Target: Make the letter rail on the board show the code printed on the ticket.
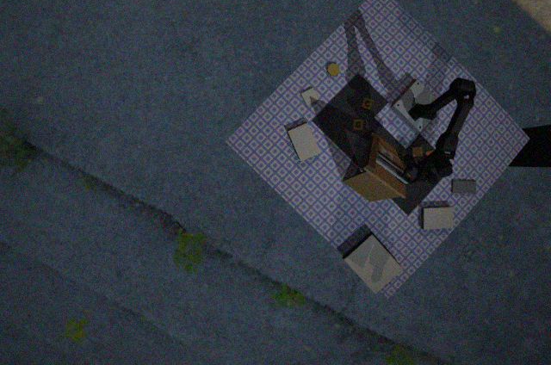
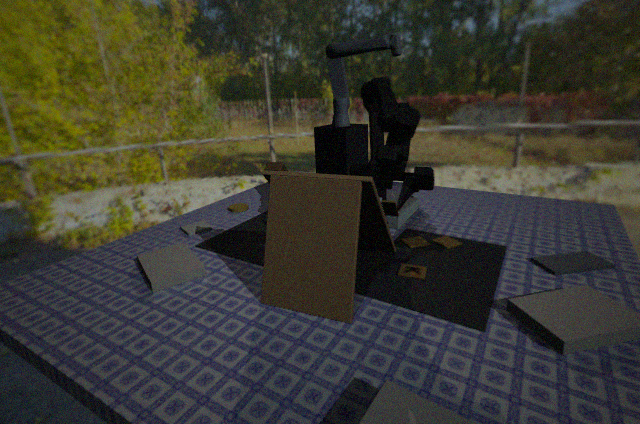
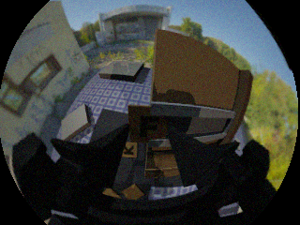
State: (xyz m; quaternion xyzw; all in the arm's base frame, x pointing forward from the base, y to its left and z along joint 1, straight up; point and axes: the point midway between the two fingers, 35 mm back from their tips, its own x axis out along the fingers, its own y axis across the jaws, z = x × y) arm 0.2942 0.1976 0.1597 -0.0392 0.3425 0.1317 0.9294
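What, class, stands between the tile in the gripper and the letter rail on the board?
Nothing visible does. The gripper is shut on a letter tile right at the open end of the rail on the board; the wrist view shows no object between them.
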